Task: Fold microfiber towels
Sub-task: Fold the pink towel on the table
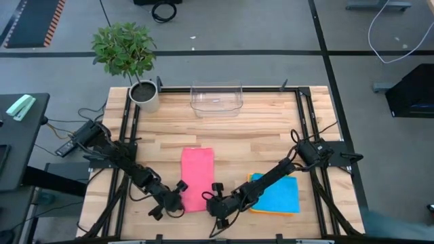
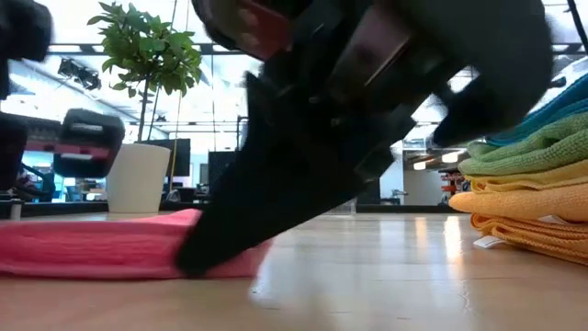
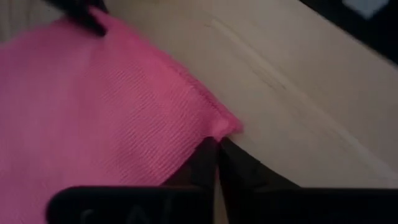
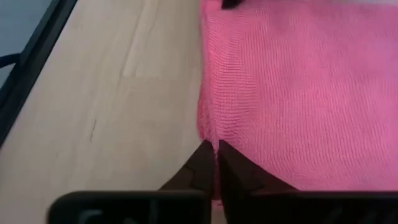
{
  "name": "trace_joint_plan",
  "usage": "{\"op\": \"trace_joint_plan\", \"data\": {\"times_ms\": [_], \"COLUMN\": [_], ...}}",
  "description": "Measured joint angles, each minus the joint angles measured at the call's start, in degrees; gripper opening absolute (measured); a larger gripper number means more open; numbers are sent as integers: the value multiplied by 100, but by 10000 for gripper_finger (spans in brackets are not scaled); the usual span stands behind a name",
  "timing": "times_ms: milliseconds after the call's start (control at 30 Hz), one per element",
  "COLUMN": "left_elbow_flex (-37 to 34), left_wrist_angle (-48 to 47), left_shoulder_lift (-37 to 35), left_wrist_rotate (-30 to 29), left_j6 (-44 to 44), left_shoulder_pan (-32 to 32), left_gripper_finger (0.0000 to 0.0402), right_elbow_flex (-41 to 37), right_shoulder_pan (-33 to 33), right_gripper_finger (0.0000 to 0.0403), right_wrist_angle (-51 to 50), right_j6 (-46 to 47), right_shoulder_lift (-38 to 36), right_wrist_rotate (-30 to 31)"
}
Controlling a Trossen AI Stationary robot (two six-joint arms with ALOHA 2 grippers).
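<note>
A pink microfiber towel (image 1: 196, 177) lies flat as a long strip on the wooden table, running from near to far. My left gripper (image 1: 178, 201) is shut at its near left corner. My right gripper (image 1: 215, 201) is shut at its near right corner. In the low view the dark right gripper (image 2: 197, 257) slants down onto the towel's end (image 2: 92, 244). A stack of more towels (image 1: 274, 193), blue on top with orange beneath, rests on the table to the right of the pink one. My left gripper pinches the pink towel's near left corner (image 3: 225, 126) between its two fingers, slanting down from the far left. The rest of the towel lies flat on the table. My right gripper pinches the near right corner at the towel's edge (image 4: 208, 127), slanting down from the far right. The cloth puckers just ahead of the fingertips (image 4: 205, 155) and otherwise lies flat.
A clear plastic bin (image 1: 217, 98) stands at the table's far edge, with a potted plant (image 1: 144, 95) at the far left corner. Bare wood lies between the pink towel and the bin. The towel stack (image 2: 533, 184) sits close beside my right arm.
</note>
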Motion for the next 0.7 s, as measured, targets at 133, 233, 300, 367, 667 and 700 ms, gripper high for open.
{"op": "trace_joint_plan", "data": {"times_ms": [133,233,300,367,667,700], "left_elbow_flex": [-13,-39,-39,-83,-1737,-1864], "left_wrist_angle": [136,33,42,215,2458,2525], "left_shoulder_lift": [-172,-490,-795,-1072,-1834,-1846], "left_wrist_rotate": [34,-6,29,71,-833,-998], "left_j6": [-1162,-1688,-2013,-2579,-6389,-6659], "left_shoulder_pan": [0,15,47,145,267,252], "left_gripper_finger": [10,6,5,5,2,2], "right_elbow_flex": [-16,-20,-14,-21,-938,-974], "right_shoulder_pan": [-56,-222,-389,-606,-1840,-1955], "right_gripper_finger": [6,5,5,4,2,2], "right_wrist_angle": [-497,-798,-982,-1233,-399,-361], "right_j6": [419,569,562,526,1250,1310], "right_shoulder_lift": [-245,-556,-746,-869,-1222,-1216], "right_wrist_rotate": [-357,-975,-1421,-1791,-3834,-3841]}}
